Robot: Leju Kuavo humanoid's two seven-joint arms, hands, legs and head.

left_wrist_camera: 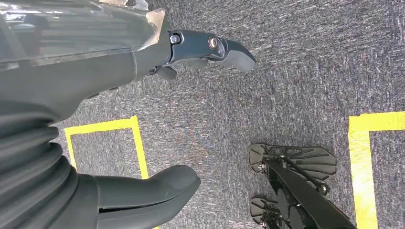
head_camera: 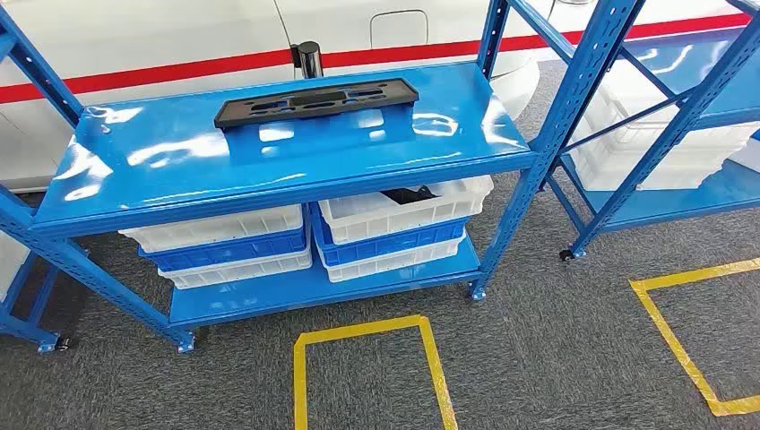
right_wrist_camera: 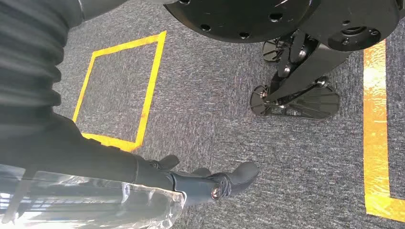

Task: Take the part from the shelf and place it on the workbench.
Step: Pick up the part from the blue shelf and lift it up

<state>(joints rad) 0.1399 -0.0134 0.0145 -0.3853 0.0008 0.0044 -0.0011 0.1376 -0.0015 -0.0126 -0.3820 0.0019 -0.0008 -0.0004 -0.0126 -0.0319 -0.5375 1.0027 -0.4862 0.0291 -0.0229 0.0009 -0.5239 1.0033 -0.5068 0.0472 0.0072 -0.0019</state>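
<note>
My left robot hand (left_wrist_camera: 157,119) and my right robot hand (right_wrist_camera: 191,183) both hang at my sides over the grey carpet (head_camera: 538,358), fingers apart and holding nothing. The black part (head_camera: 315,100) lies flat on the top board of the blue shelf (head_camera: 179,193), far ahead of and above both hands, toward the board's back edge. As I judge it, the step is the approach and reach. To do it well, I should stand square before the shelf at the yellow tape box (head_camera: 367,358), lift both hands above the board's front lip, and take the long part near its two ends so it stays level. The white crates (head_camera: 394,219) below are not my concern.
</note>
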